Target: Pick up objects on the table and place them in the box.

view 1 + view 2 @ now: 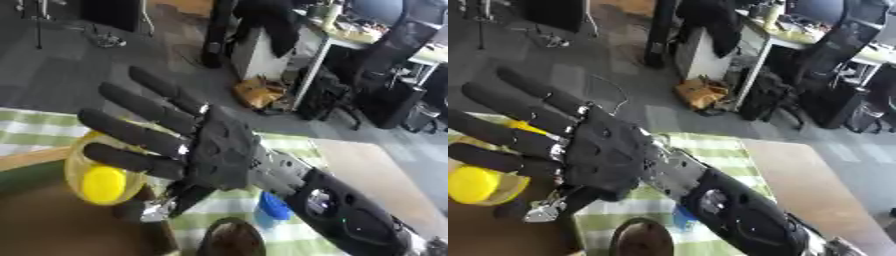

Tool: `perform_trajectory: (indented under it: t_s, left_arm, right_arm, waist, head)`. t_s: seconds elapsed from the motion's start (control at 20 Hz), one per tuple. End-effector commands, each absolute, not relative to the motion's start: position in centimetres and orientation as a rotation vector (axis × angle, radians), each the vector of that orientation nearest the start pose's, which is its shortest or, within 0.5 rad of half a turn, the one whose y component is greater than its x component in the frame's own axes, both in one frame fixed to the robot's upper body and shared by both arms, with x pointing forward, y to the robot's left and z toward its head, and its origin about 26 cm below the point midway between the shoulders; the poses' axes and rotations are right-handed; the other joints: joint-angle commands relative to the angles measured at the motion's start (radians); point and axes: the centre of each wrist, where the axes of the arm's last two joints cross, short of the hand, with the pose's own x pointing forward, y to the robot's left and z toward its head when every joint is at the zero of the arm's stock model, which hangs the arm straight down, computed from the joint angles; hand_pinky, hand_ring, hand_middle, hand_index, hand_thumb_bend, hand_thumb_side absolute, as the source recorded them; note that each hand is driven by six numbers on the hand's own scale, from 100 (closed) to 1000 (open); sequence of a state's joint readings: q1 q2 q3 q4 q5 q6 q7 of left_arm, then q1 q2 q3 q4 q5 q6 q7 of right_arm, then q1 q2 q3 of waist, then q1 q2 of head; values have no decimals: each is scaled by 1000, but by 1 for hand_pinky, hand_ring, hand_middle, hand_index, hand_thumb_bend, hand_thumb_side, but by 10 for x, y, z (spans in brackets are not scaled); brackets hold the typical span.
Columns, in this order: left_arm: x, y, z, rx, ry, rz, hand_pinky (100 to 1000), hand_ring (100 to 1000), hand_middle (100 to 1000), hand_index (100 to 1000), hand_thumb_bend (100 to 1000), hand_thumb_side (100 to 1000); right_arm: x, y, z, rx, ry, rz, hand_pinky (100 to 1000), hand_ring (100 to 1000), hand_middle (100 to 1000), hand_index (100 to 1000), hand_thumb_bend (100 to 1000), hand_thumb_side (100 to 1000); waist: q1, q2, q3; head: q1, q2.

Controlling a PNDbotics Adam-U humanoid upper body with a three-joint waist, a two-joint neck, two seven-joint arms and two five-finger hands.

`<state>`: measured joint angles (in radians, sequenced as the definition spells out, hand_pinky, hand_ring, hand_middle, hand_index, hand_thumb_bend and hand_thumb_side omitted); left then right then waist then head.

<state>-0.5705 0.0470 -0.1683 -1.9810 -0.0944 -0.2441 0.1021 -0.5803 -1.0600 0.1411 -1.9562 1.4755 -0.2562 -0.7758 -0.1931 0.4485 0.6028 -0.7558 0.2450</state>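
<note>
1. The table [297,150] carries a green-and-white checked cloth, with a bare pale wooden stretch on the right; it lies askew in both eye views.
2. The right arm [350,215] comes in from the lower right corner, black with silver joints, and reaches across the cloth toward the left.
3. The right hand [219,150] shows its back to the camera; its fingers [149,107] are straight and spread apart, pointing up and to the left, with the thumb hanging below; they clamp on nothing.
4. The box [52,220], brown inside with a pale wooden rim, fills the lower left corner; the hand hovers over its far right corner.
5. A clear yellow-tinted container with a yellow lid [103,184] sits just under the lowest fingers, over the box's edge; whether it touches the hand or rests in the box I cannot tell.
6. A dark round object [232,239] lies at the bottom edge, beside the box.
7. A blue object [273,207] rests on the cloth, partly hidden beneath the forearm.
</note>
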Motion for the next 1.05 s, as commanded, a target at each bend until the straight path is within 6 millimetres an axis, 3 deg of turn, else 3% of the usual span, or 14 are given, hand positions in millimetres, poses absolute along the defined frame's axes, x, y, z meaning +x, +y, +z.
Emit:
perform_trajectory:
  t_s: [0.05,0.6,1.05]
  left_arm:
    - [302,142,257,320,3451,309,812,858,799,717,105,1000]
    - [302,141,255,352,3449,335,809,858,800,718,105,1000]
    - [302,141,254,348,3448,342,808,857,799,718,104,1000]
  right_arm:
    - [290,-307,349,1495,1471,-978,979,1000,1000,969,349,1000]
    - [290,-307,349,1500,1501,-975,966,1000,1000,959,313,1000]
    - [287,-306,350,1493,1477,-960,965,1000,1000,959,226,1000]
  waist:
    - [12,-18,-2]
    - [14,-16,-6]
    - [18,-25,-13]
  head:
    - [-3,-3]
    - [3,-10]
    - [-8,-10]
